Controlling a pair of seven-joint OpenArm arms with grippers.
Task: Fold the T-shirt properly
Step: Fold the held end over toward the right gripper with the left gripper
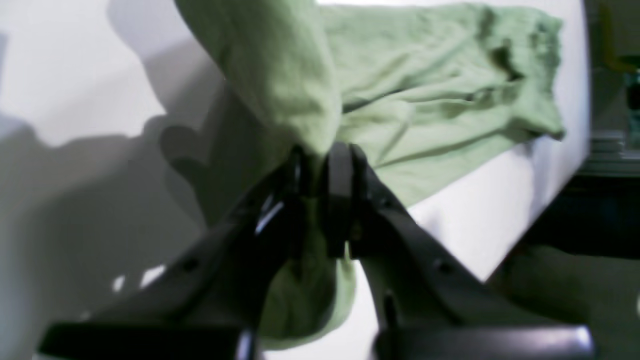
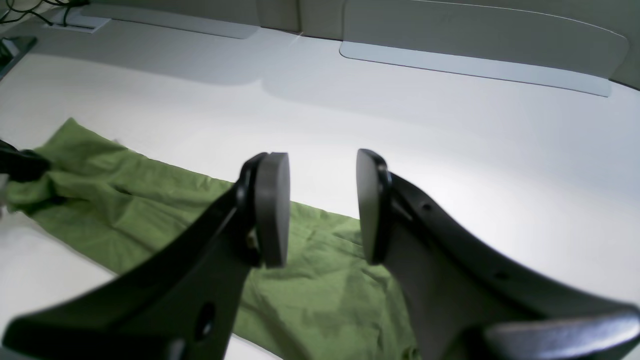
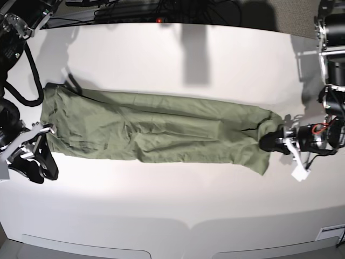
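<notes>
Across the white table (image 3: 178, 54), from 9 to 3 o'clock in your base view, the T-shirt (image 3: 156, 132) lies as a long wrinkled band. Your left gripper (image 1: 322, 165) pinches its 3 o'clock end; your right gripper (image 2: 322, 205) hangs partly open, holding nothing. No readable label or writing shows.

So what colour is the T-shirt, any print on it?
Plain sage green, no print visible; the T-shirt shows best in the base view.
</notes>
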